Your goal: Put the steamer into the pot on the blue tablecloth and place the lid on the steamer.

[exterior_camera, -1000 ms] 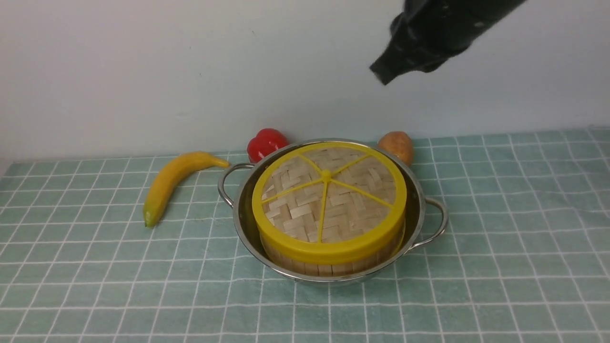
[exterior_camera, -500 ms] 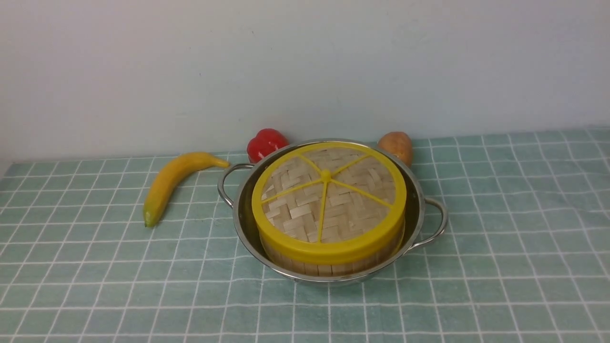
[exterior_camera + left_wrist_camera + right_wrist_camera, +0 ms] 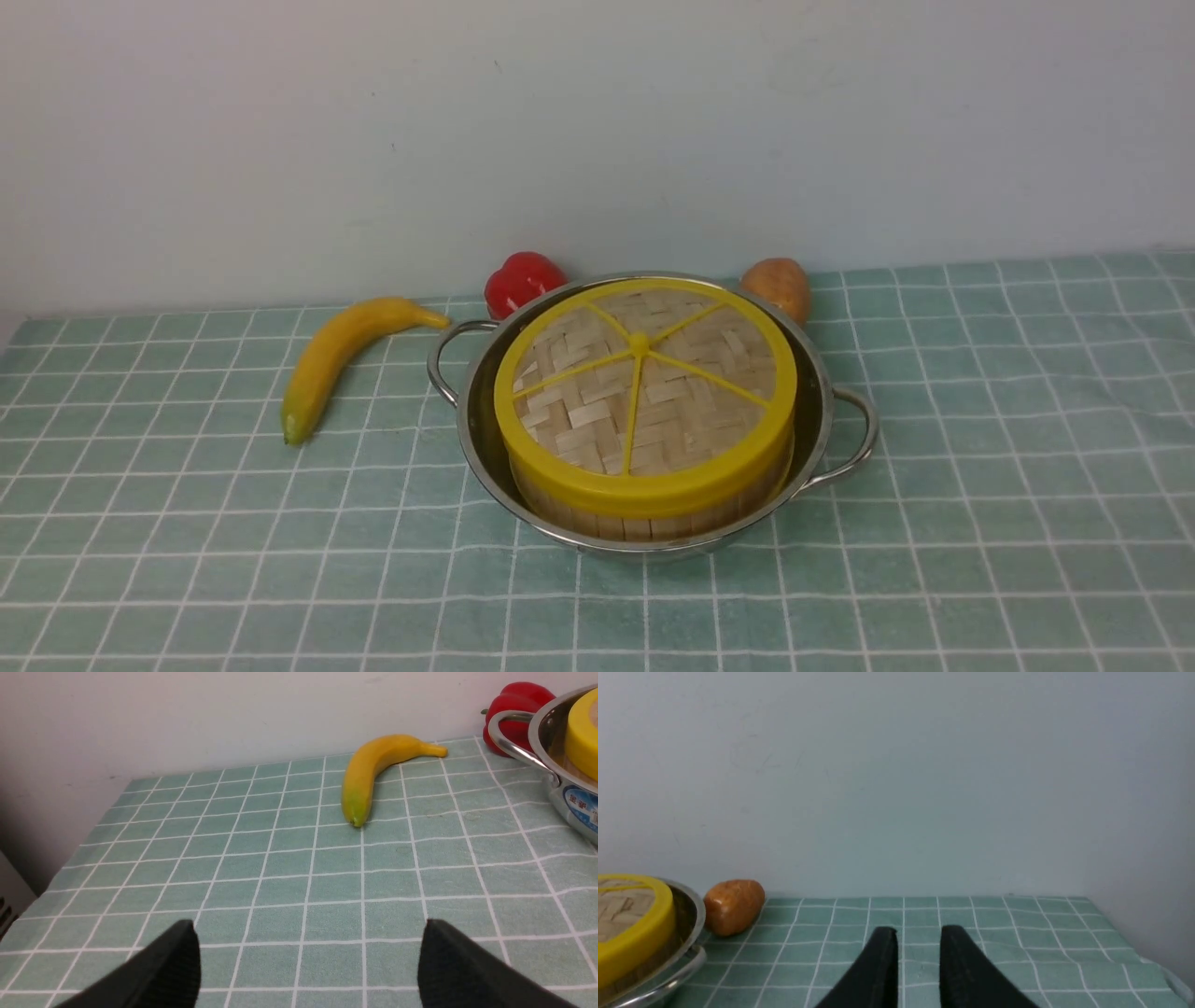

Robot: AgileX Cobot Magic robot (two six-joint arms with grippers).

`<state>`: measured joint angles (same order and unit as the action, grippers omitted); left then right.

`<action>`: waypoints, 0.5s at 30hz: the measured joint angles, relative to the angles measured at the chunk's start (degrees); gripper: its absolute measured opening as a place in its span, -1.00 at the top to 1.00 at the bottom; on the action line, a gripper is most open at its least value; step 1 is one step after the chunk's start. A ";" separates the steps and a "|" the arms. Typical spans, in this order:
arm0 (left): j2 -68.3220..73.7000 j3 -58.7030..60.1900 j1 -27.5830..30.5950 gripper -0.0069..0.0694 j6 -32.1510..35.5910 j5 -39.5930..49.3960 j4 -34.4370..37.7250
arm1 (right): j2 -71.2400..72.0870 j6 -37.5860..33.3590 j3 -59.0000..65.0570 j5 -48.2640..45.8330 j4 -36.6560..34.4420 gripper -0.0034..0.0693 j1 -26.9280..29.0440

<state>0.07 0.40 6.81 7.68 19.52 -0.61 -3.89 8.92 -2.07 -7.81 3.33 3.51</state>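
Observation:
The pot (image 3: 825, 411) stands on the blue tablecloth (image 3: 980, 523) in the middle. The steamer (image 3: 644, 525) sits inside it, only its lower slatted wall showing. The lid (image 3: 644, 392) lies flat on top of the steamer, woven face and yellow spokes up. Neither gripper shows in the front view. My left gripper (image 3: 308, 924) is open wide and empty, low over bare cloth, well left of the pot (image 3: 556, 784). My right gripper (image 3: 919, 929) is empty, jaws a narrow gap apart, over cloth to the right of the pot (image 3: 689, 914) and lid (image 3: 630, 924).
A banana (image 3: 336, 359) lies left of the pot. A red pepper (image 3: 523, 278) and a brown potato (image 3: 777, 285) sit behind it by the wall. The cloth's left edge (image 3: 70, 858) and right edge (image 3: 1134, 952) end near side walls.
One second ago my right arm hung dark and blurred at the top right of the front view; it has since left that view. Pot, steamer and lid have not moved.

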 joint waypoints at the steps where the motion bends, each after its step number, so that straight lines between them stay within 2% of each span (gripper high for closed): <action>1: 0.00 0.00 0.00 -0.70 0.00 0.00 0.00 | 1.18 0.39 0.99 -0.17 0.00 0.44 0.00; 12: 0.00 0.00 0.00 -0.70 0.00 0.00 0.00 | 3.70 2.19 2.58 -11.67 -0.20 0.34 -0.05; 15: 0.00 0.00 0.00 -0.70 0.00 0.00 0.00 | 3.70 2.40 2.57 -12.08 -0.38 0.32 -0.05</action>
<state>0.07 0.40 6.81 7.68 19.52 -0.61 -0.19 11.32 0.50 -19.90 2.94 3.46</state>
